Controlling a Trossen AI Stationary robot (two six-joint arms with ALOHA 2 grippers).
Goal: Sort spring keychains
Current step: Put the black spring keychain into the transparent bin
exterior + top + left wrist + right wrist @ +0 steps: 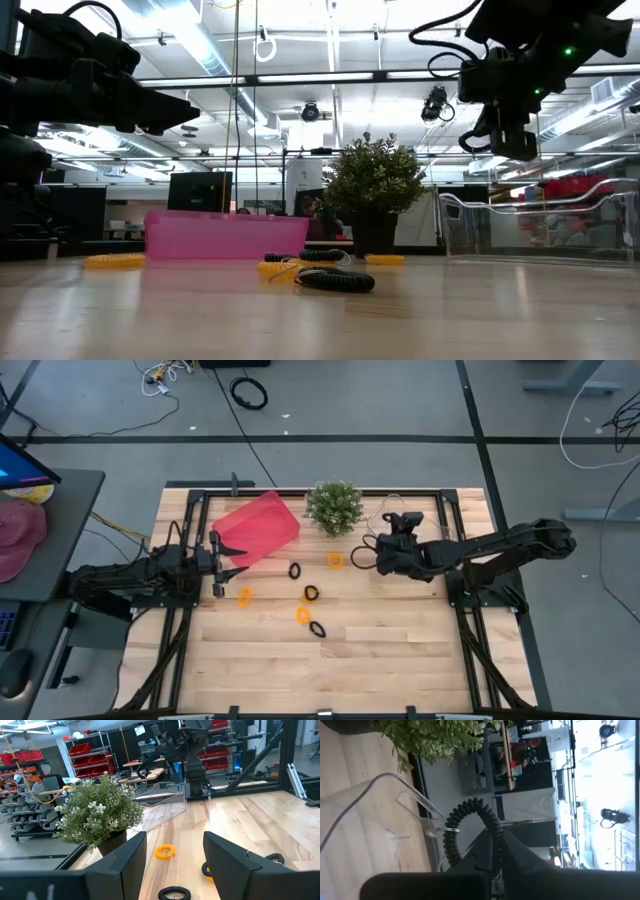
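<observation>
Several small spring keychains lie flat on the wooden table: orange ones (335, 561) (244, 596) (303, 615) and black ones (295, 571) (318, 629). My right gripper (496, 845) hovers near the green potted plant (334, 507), above the edge of a clear bin (380, 815), shut on a black spring keychain (465, 822). My left gripper (218, 565) waits at the table's left side beside the pink bin (258, 528), open and level, with nothing between its fingers (125, 862). My right gripper pinches one stretch of the black keychain's coiled loop (492, 826) between its two fingers. The rest of the loop stands out beyond the fingertips. The keychain is lifted clear of the table.
The plant stands at the middle of the far edge, with the pink bin to its left and the clear bin (540, 225) to its right. A black frame (440, 510) runs around the tabletop. The near half of the table is bare wood (330, 670).
</observation>
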